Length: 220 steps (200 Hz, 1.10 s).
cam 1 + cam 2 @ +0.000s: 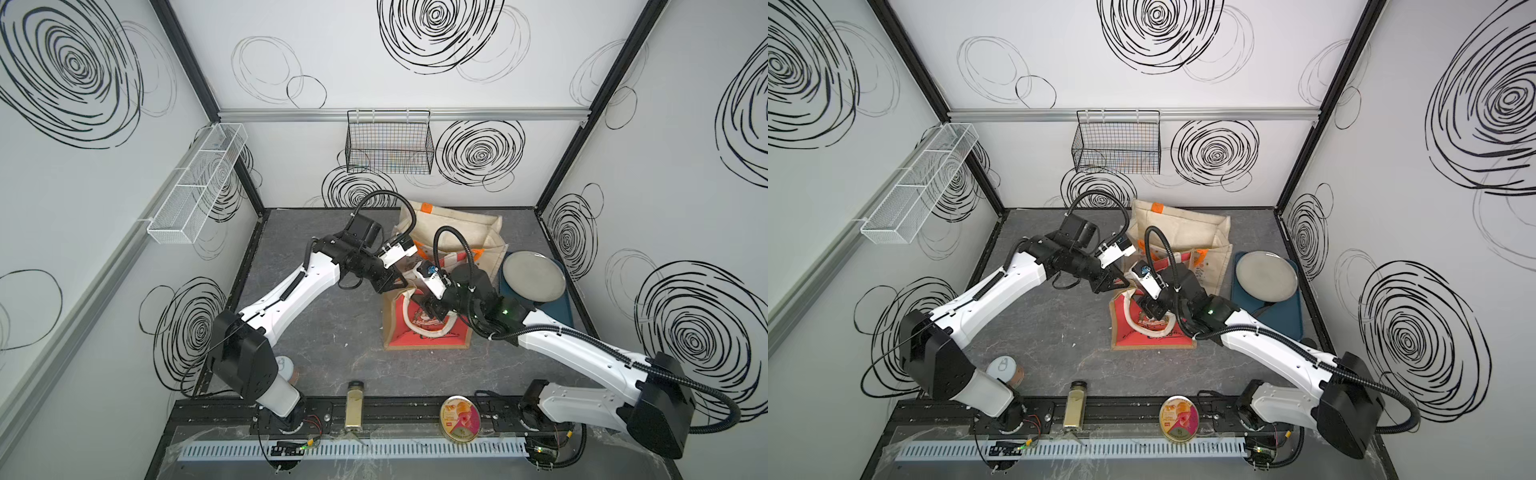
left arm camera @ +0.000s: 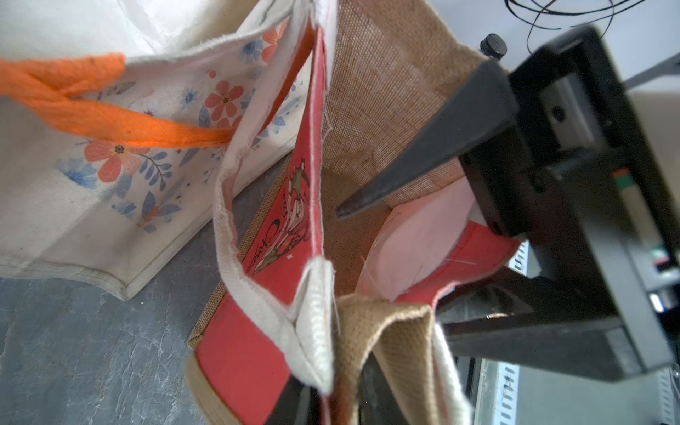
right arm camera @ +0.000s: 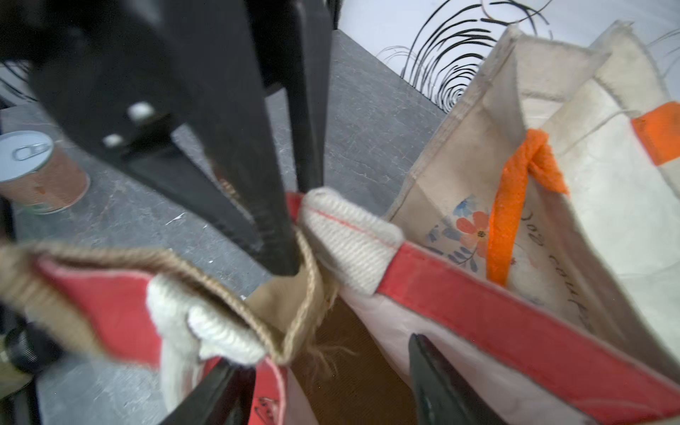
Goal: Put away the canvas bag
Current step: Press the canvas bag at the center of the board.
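Left gripper (image 3: 289, 254) pinches tight on the rim of the red-and-tan jute bag (image 3: 478, 294). Right gripper (image 3: 320, 353) gapes wide at its mouth, holding nothing.

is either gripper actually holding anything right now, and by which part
The left gripper pinches the red jute bag by its top rim, at the base of a white handle. The right gripper is open astride one wall, holding nothing.

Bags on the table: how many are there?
2. The red jute bag sits mid-table; the cream floral bag with orange handles stands right behind it, toward the rear. No others show, though some could be hidden.
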### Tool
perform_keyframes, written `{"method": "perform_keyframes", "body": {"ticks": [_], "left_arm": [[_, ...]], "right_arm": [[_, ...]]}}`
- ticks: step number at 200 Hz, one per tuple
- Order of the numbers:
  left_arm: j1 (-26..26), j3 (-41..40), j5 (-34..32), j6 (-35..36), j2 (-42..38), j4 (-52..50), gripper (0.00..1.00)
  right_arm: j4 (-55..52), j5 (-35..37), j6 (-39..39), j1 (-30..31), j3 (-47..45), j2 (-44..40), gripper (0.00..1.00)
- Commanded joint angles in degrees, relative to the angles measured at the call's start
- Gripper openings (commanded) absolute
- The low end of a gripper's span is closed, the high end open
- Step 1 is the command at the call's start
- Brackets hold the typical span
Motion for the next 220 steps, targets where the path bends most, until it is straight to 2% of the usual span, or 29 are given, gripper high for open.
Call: {"method": "perform_keyframes", "body": {"ticks": [1, 18, 35, 50, 64, 80, 105, 121, 141, 161, 172, 186, 202, 212, 220], "left_arm": [[-0.6, 1.3, 5.4, -3.5, -2.1, 0.1, 0.32], [-0.7, 0.1, 4.8, -4.3, -3.0, 0.1, 0.40], [0.4, -1.3, 2.7, -4.9, -3.4, 0.3, 0.39], [2.3, -2.1, 5.6, -6.7, -3.9, 1.9, 0.38], [3.3, -2.6, 7.5, -8.3, -5.4, 4.2, 0.46], [2.8, -2.4, 9.2, -8.3, -6.6, 5.4, 0.51], [0.7, -0.1, 4.6, -2.8, -4.3, -2.2, 0.57], [0.1, -0.8, 2.4, -2.5, -3.5, -3.4, 0.62], [-3.8, -0.9, -4.7, 0.8, -3.1, -5.7, 0.63], [-5.5, -2.4, -9.7, 0.0, -3.5, -3.7, 0.58], [-5.0, -3.6, -11.8, -0.8, -3.9, -1.1, 0.50], [-4.5, -4.1, -13.6, -1.5, -4.0, 1.2, 0.35], [-4.6, -3.5, -14.4, -1.2, -4.0, 2.0, 0.26], [-4.8, -3.0, -14.3, -0.8, -4.2, 2.2, 0.24], [-4.8, -2.6, -14.1, -0.3, -4.4, 2.3, 0.17]], "right_arm": [[1.9, 7.5, 1.5, -0.2, 2.5, 0.9, 0.69], [1.0, 5.5, 2.3, -0.2, 2.8, 0.9, 0.70], [-0.4, 2.9, 2.8, -0.2, 2.4, 0.0, 0.71], [-1.5, 1.2, 2.7, -0.4, 1.6, -1.5, 0.71], [-1.4, 0.9, 2.5, -0.7, 0.6, -2.2, 0.70], [-0.9, 0.9, 2.3, -0.8, 0.2, -2.1, 0.70], [-0.9, 0.5, 2.4, -0.8, 1.0, -1.1, 0.70], [-0.7, 0.5, 2.4, -1.0, 1.3, -0.8, 0.70], [-1.0, -1.0, 3.1, -2.0, 1.5, -0.2, 0.69], [0.0, -4.2, 4.6, -3.2, 0.9, -0.9, 0.69], [0.7, -6.0, 4.4, -3.1, 0.2, -1.7, 0.69], [1.7, -7.4, 3.9, -3.2, -0.9, -3.2, 0.69], [0.7, -8.0, 3.1, -3.3, -0.9, -4.7, 0.69], [-0.5, -8.5, 2.9, -3.8, -0.2, -5.5, 0.69], [-1.6, -9.2, 2.9, -4.3, 0.4, -6.1, 0.70]]}}
